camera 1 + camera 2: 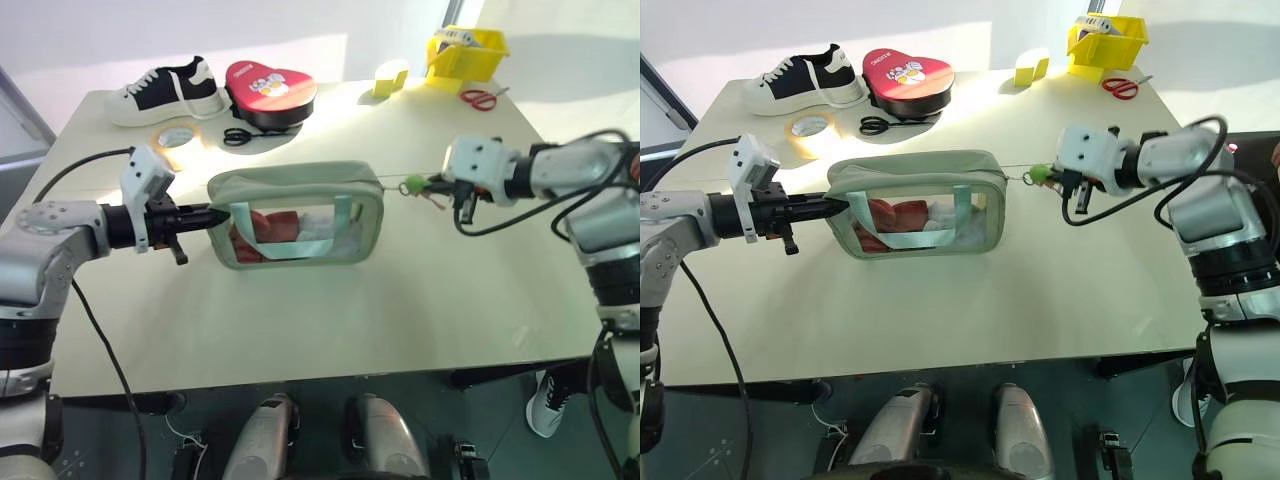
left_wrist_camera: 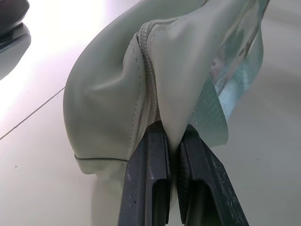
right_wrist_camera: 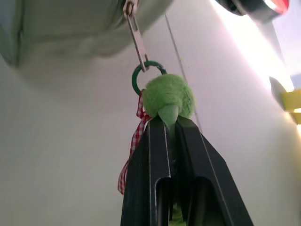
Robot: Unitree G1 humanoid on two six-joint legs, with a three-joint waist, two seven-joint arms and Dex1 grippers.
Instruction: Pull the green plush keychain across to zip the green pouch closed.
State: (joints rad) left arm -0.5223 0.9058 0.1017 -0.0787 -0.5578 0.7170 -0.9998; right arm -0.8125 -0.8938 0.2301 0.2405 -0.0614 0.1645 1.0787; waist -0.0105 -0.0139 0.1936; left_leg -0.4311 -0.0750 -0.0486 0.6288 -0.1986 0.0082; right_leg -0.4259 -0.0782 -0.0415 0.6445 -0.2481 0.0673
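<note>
At the desk's left side, the left gripper is clamped on the left end of the green pouch. The left wrist view shows its two black fingers pressed together on a fold of the sage fabric right beside the zipper seam, anchoring that end.

The pouch sits near the middle of the desk, standing on its base with its clear side toward the robot. Its long axis runs left to right, roughly parallel to the desk's near edge, and the zip lies along the top. Red and white contents show through the plastic behind the teal strap.

Just off the pouch's right end, the green plush keychain hangs in the air on its ring from the metal zip pull, pointing away from the pouch toward the desk's right edge. The right gripper is closed on it, its fingers nipping the fuzzy disc from the far side, with a red-checked ribbon trailing beside them.

The top of the pouch looks shut along its length and the pull has reached the right end, so I judge the zipping stroke to be at or very near its finish. The next move likely calls for checking that the slider is fully home, with a last short tug in line with the zip if not, then easing tension and letting go of the keychain before releasing the pouch.
</note>
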